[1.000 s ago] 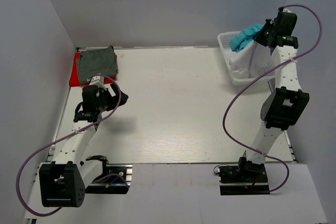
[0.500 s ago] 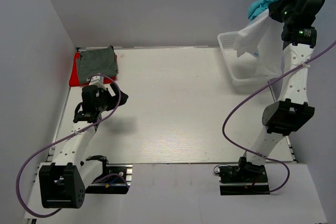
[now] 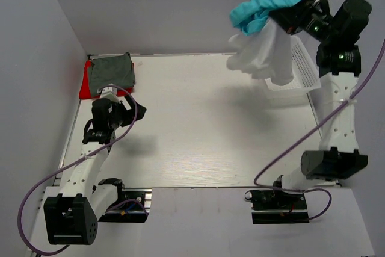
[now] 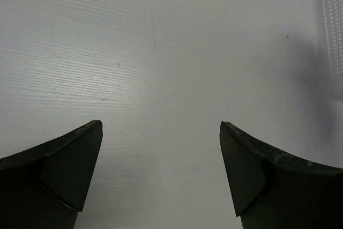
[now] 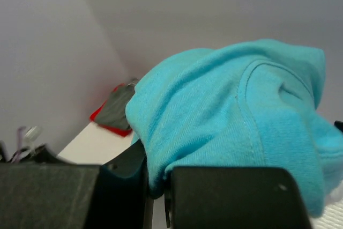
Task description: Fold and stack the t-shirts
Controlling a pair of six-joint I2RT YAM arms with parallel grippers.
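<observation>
overhead, the right claw (image 3: 287, 17) was found high above the far right corner of the table (image 3: 198, 124), clamped on the turquoise t-shirt (image 3: 261, 7), which bunched over its fingers. the white t-shirt (image 3: 264, 55) hung below the same claw, clear of the table; whether it was pinched too or merely caught on the turquoise cloth could not be told. the white lattice basket (image 3: 304, 67) sat at the far right corner, partly hidden behind the hanging white cloth. the grey-green t-shirt (image 3: 110, 69) lay folded on top of the red t-shirt (image 3: 86, 85) at the far left corner, red showing along its left and near edges. the left claw (image 4: 161, 127) hovered over bare table near the left side, fingers spread wide, holding nothing
</observation>
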